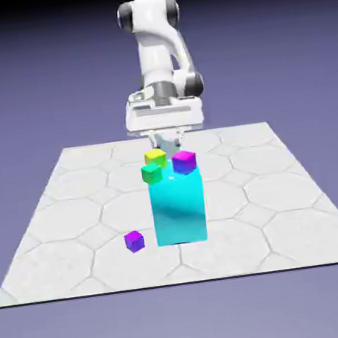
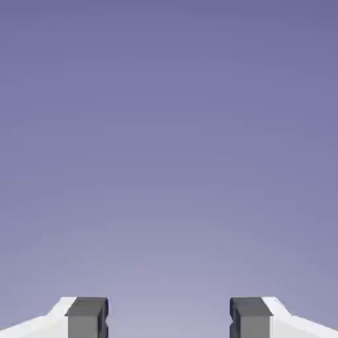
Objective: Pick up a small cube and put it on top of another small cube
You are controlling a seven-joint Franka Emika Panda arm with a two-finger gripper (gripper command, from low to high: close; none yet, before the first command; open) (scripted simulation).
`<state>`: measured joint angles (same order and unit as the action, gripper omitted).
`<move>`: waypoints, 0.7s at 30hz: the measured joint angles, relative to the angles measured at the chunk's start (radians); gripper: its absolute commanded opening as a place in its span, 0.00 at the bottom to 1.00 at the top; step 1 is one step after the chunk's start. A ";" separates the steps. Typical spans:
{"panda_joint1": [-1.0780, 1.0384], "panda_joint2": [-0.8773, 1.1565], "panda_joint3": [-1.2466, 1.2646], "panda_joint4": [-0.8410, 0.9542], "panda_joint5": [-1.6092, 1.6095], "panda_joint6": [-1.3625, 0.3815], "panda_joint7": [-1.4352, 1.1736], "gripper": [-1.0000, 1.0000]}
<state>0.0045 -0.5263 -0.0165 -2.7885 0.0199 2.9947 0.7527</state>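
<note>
Currently, gripper (image 2: 169, 318) spread wide; violet cube (image 1: 135, 242) on tabletop (image 1: 240, 256).

The hexagon-patterned table (image 1: 249, 184) bears a tall cyan block (image 1: 179, 212) and violet cube (image 1: 135, 242).

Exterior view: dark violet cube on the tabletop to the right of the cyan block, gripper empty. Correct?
Wrong side: in the exterior view, the dark violet cube is on the tabletop to the left of the cyan block. Gripper empty, as you said; the hand view shows that.
</note>
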 measured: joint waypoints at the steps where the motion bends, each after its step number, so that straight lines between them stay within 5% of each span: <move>1: -0.006 0.036 -0.014 0.018 0.016 -0.035 0.010 0.50; 21: -0.131 0.761 -0.288 0.374 0.346 -0.736 0.204 0.50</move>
<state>-0.1267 0.2348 -0.3040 -2.4147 0.3662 2.2591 0.9568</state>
